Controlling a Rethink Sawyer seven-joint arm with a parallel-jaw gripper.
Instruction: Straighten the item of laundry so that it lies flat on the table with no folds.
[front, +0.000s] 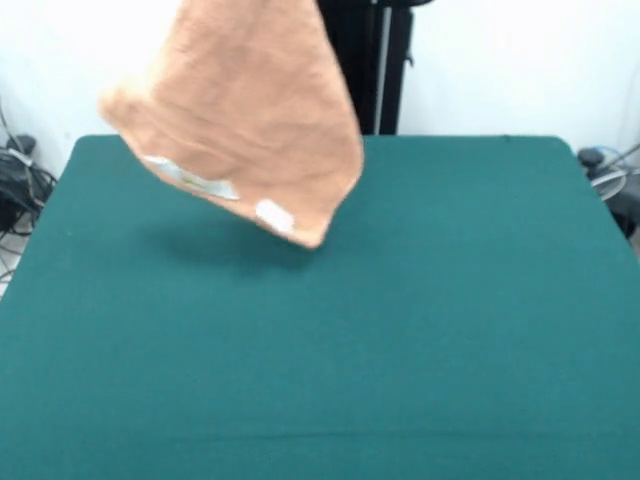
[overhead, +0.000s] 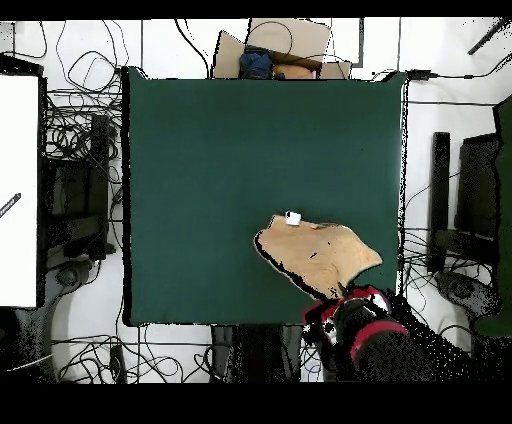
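Observation:
The item of laundry (front: 245, 110) is a peach-orange towel that hangs in the air over the far left part of the green table (front: 400, 330), bunched at the top and spreading downward. Its lowest corner carries small white labels and floats above a shadow on the cloth. In the front view its top runs out of the picture, so what holds it is not seen there. From overhead the towel (overhead: 320, 255) spreads from the red and black arm's end, where my gripper (overhead: 343, 298) is shut on its gathered part. A white label shows at its far corner.
Cables and dark equipment (overhead: 80, 170) lie on the floor around the table. A cardboard box (overhead: 275, 50) sits beyond one table edge, and a black stand (front: 385, 70) rises behind the table in the front view.

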